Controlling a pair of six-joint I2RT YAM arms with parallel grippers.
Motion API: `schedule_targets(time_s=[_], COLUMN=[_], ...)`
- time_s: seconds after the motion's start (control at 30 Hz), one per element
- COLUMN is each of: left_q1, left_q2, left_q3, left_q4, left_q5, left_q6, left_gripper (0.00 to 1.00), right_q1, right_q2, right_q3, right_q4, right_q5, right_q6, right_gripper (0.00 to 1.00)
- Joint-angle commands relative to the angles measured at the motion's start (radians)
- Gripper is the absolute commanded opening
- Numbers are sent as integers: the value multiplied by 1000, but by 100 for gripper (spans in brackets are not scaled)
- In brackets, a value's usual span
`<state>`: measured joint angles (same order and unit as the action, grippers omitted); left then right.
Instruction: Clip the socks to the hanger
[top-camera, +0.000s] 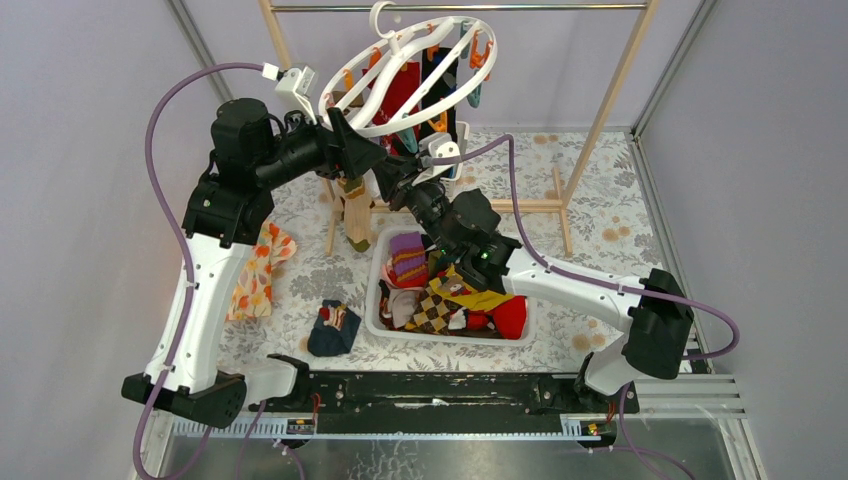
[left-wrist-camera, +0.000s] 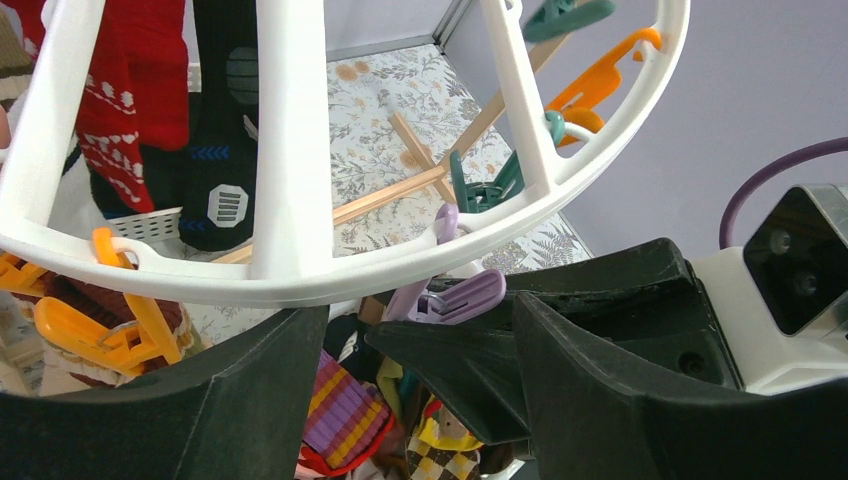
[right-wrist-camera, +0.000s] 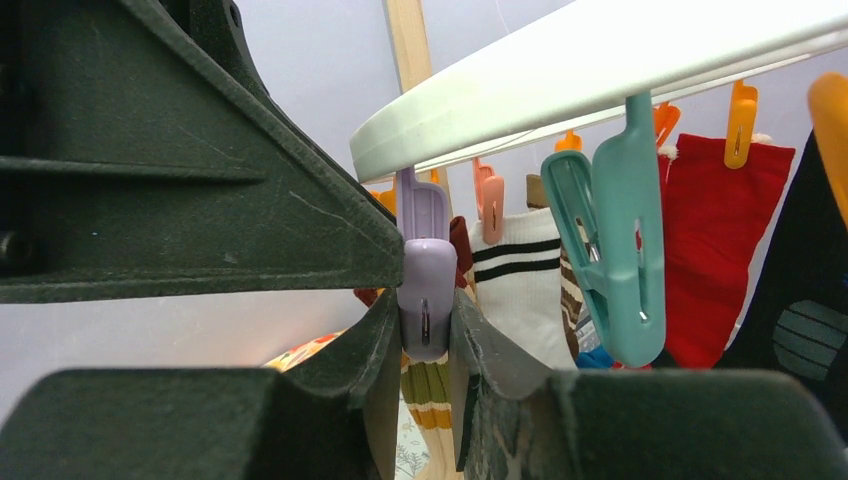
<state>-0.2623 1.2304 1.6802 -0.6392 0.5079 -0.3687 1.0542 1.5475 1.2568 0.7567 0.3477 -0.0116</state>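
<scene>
While the right pincer (right-wrist-camera: 425, 312) clamps the stiff lilac clip (right-wrist-camera: 427, 250) dangling from the light, swing-prone hanger (right-wrist-camera: 600, 70) just above it and the left pincer (left-wrist-camera: 420, 305) gapes open alongside, the soft, limp socks (top-camera: 450, 295) below probably want pinching at a cuff.

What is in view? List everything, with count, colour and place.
hanger: one, white, on the rack's rod, top centre
clips: several, orange and teal, dangling from the hanger
lilac clip: one, on the hanger's near rim
hung socks: several, red, black, white striped, clipped on
bin: one, white, table centre
loose socks: many, mixed colours, in the bin
dark sock: one, navy, left of the bin
flowered cloth: one, orange, table's left
rack: one, wood with metal rod, back
table cover: one, grey floral, underneath
left end effector: one, black, open at the hanger's rim
right end effector: one, black, shut on the lilac clip
</scene>
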Motion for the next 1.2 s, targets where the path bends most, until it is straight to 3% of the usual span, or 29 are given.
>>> schedule_targets(time_s=[0.0, 0.23, 0.43, 0.6, 0.73, 1.0, 1.17], left_q1=[-9, -9, -9, -9, -8, -8, -8], left_q2=[6, 34, 37, 10, 9, 4, 10], left_q3=[-6, -8, -45, -107, -107, -86, -83], left_q4=[137, 209, 284, 363, 369, 362, 345], left_q5=[8, 64, 118, 110, 61, -14, -26], left_q6=[25, 18, -24, -94, -167, -220, -239], left_gripper=[75, 74, 67, 50, 29, 2, 0], right_q1=[28, 27, 27, 27, 27, 27, 23], right_q2=[-29, -56, -75, -80, -79, -78, -103], right_q3=[43, 49, 59, 77, 100, 105, 86], right_q4=[45, 9, -18, -50, -95, -123, -129], right_q5=[-39, -83, -102, -123, -137, -148, -142], right_q6=[-30, -4, 5, 47, 72, 152, 182], right_gripper=[2, 2, 2, 1, 2, 24, 47])
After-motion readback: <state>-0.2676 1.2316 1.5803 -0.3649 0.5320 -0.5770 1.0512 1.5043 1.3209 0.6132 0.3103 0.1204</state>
